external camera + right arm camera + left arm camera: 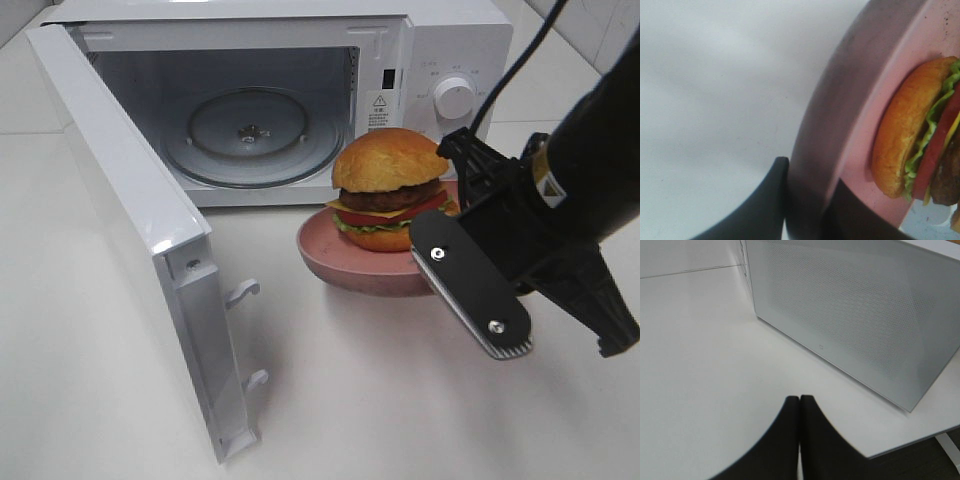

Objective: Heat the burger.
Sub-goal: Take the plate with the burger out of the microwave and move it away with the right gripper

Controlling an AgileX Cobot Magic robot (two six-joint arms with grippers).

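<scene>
The right gripper (807, 200) is clamped on the rim of the pink plate (345, 262), one finger outside the wall and one inside, so the jaws are only as far apart as the rim is thick. The burger (390, 188) is sat on that plate, just past the inner finger, not touched by it as far as can be seen. Beyond the burger the microwave (440, 60) is stood with its door (130, 240) swung wide open, and the glass turntable (250, 135) inside is bare. Bare table (400, 400) is seen on the outer side of the jaws.

The left gripper (800, 412) is pressed fully shut, nothing held between its fingers. Just ahead of those jaws the mesh face of the door is seen, with open table between them and a table edge off to one side.
</scene>
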